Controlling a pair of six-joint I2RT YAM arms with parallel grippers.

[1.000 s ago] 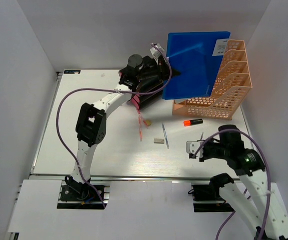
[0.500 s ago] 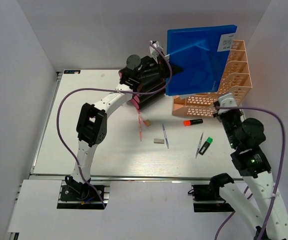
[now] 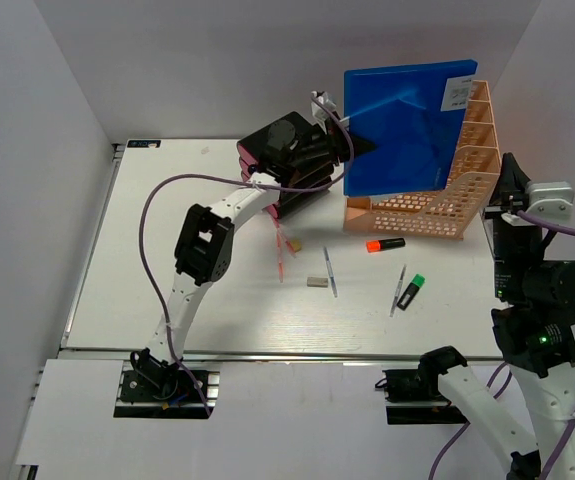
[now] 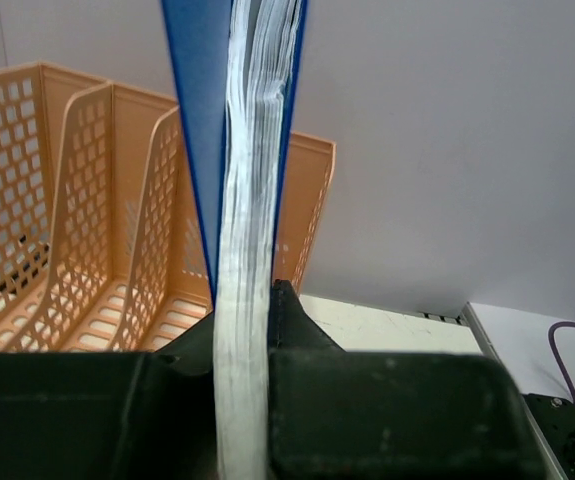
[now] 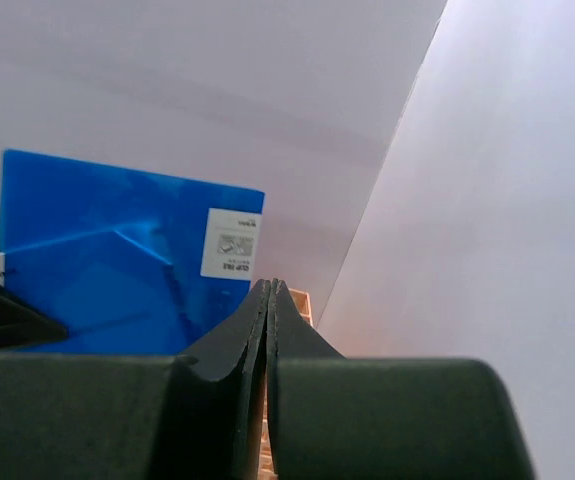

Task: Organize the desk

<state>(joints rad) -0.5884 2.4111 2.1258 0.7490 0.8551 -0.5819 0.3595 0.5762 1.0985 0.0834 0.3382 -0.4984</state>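
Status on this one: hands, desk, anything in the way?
Left hand shut on blue folder, upright at peach file rack. Right hand shut, empty, raised beside rack. Desk strewn: orange marker, green marker, pen. No obstruction seen.

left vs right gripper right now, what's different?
The left gripper is clamped on the blue folder; the right gripper is shut on nothing. The left gripper holds the folder upright by the peach rack; the right gripper points up beside the rack's right end. Shared: both are well off the desk, jaws closed.
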